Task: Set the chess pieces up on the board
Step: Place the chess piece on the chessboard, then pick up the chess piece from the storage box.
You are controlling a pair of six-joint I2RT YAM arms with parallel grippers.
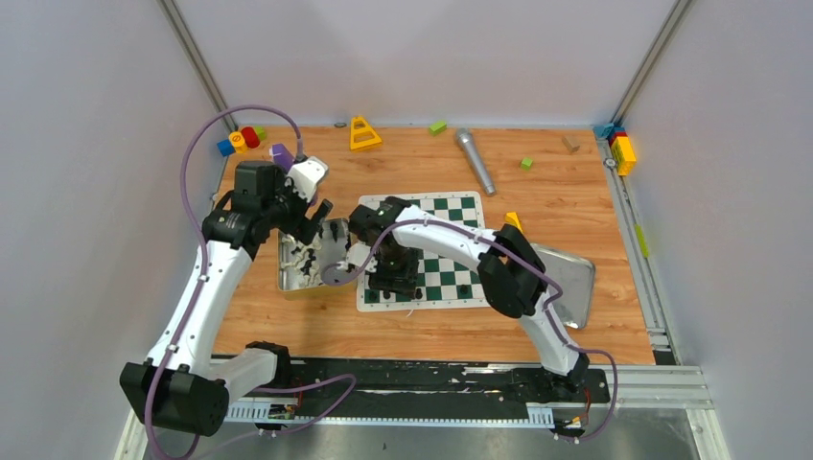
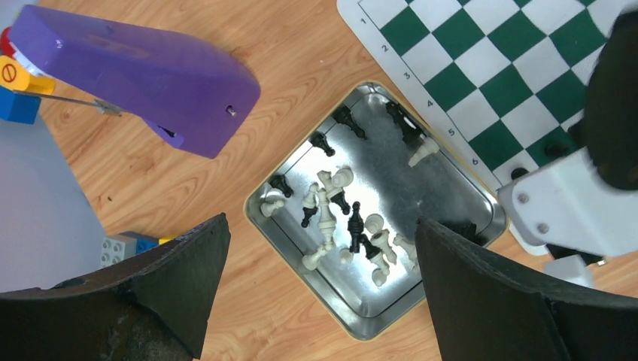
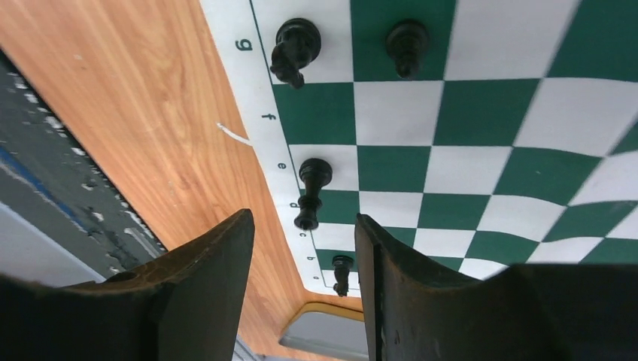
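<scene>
Chess pieces (image 2: 325,197) are mostly over on your left, heaped in a square metal tin (image 2: 265,226). The tin sits on the wooden table (image 2: 301,53) just off the board's left edge. It's a jumble of black and cream ones, nearly all lying on their sides. Behind the tin you've got a purple stapler (image 2: 150,68) and a few toy blocks (image 2: 19,105) by the wall. Your left gripper (image 2: 320,226) hangs right above the tin with its jaws spread wide. There's nothing between them, and it isn't touching any piece.

Moving right, the board (image 1: 458,213) lies flat mid-table, with green and white squares and a white border with letters. Your right gripper (image 3: 302,218) is down low over the board's near left part. Its jaws are parted, and one black piece (image 3: 312,188) stands upright in the gap just past the fingertips. There's daylight on both sides of it, so it's let go, not gripped. A black knight (image 3: 295,47) stands further along that lettered edge, and a smaller black piece sits one square in from it, with another at the other end of the line. Off the board's right side lies a metal tray (image 1: 570,273), partly hidden behind your right arm.
</scene>
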